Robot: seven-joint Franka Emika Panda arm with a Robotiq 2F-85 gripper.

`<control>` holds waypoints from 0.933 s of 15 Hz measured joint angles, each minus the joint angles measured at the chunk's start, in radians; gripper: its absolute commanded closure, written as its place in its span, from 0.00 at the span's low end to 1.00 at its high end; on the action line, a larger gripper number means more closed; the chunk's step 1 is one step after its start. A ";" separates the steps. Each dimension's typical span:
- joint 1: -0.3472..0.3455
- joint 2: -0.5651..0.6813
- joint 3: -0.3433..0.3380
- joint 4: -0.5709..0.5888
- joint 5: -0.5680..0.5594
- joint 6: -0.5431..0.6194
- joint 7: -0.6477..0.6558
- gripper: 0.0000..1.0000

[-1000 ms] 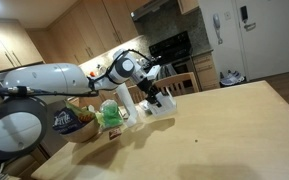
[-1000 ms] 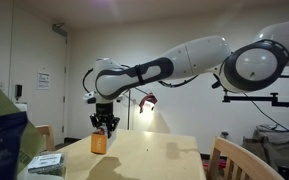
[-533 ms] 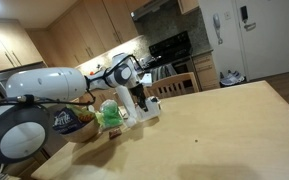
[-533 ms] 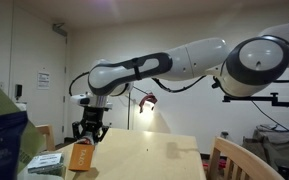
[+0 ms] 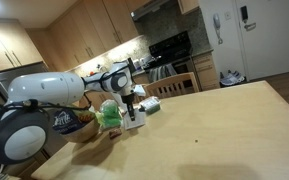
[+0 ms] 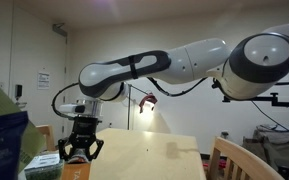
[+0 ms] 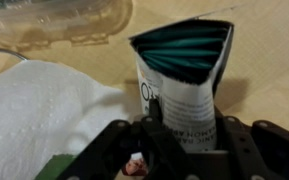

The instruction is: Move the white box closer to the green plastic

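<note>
We count one white box, one green plastic bundle and one clear tub. They sit on a wooden table in a kitchen with wood cabinets. The arm bends down steeply. Its gripper points downward, fingers clamped on the box, which stands just beside the green plastic.

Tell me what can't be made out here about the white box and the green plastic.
- Gap between the white box and the green plastic: too small to judge in an exterior view, and partly behind the arm.
- The box's base: cut off by the bottom edge in an exterior view, under the pincer.
- The box's lettering: blurred in the wrist view, with its lower part hidden by the pincer.
</note>
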 measured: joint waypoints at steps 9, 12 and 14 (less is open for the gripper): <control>0.036 0.007 -0.078 0.015 0.063 -0.018 -0.015 0.19; 0.040 0.007 -0.094 0.016 0.063 -0.018 -0.015 0.01; 0.045 0.007 -0.109 0.023 0.063 -0.018 -0.015 0.00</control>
